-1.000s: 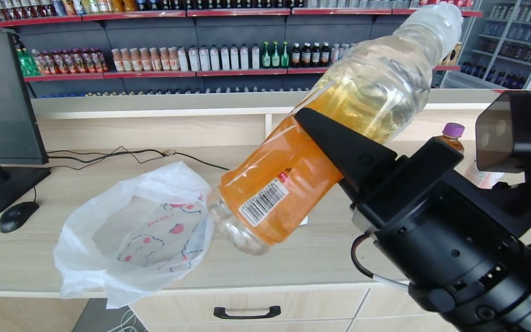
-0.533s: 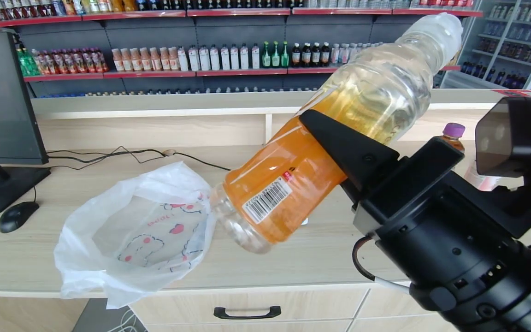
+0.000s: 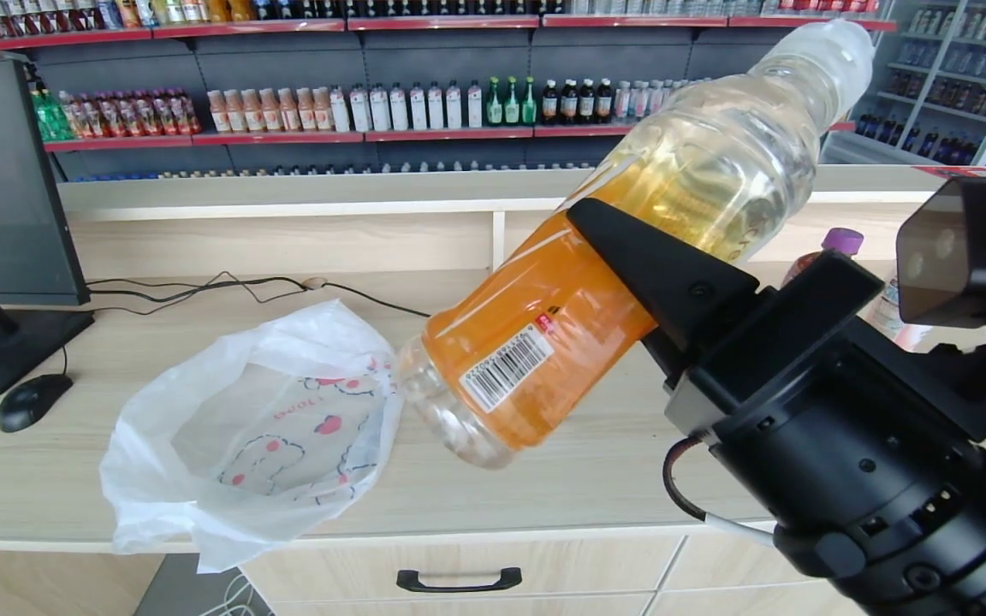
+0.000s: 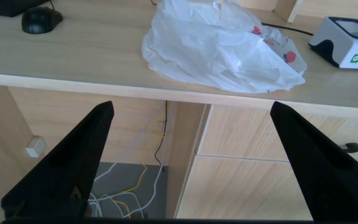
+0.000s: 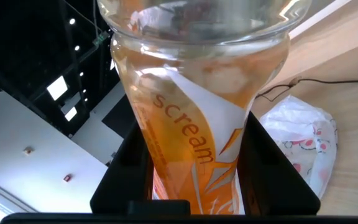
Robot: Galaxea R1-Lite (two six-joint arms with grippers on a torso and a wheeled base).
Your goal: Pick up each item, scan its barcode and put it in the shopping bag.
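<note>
I am holding the bottle (image 3: 536, 342) in the right gripper (image 3: 621, 257), and its fingers (image 3: 656, 274) are pinching the bottle about mid-body, one black finger lying across the near side where the orange wrap ends and the other sitting behind it. In the right wrist view the two fingers (image 5: 272, 168) are pressing on either flank of the waist, with the bottle running straight up between them. The bottle is hanging in the air over the counter (image 3: 587, 479), tilted, base low and close to the rim of the shopping bag (image 3: 245, 428), cap high toward the shelves. It is clear plastic with an orange sleeve around the lower half, pale yellow liquid showing above it, and the barcode (image 3: 507, 368) is facing the head camera (white patch, black bars, near the base). The bag is lying open and slumped on the counter. The left gripper (image 4: 191, 109) is sitting below the counter edge, fingers spread wide and holding nothing, with the scanner (image 4: 344, 40) beyond the bag.
</note>
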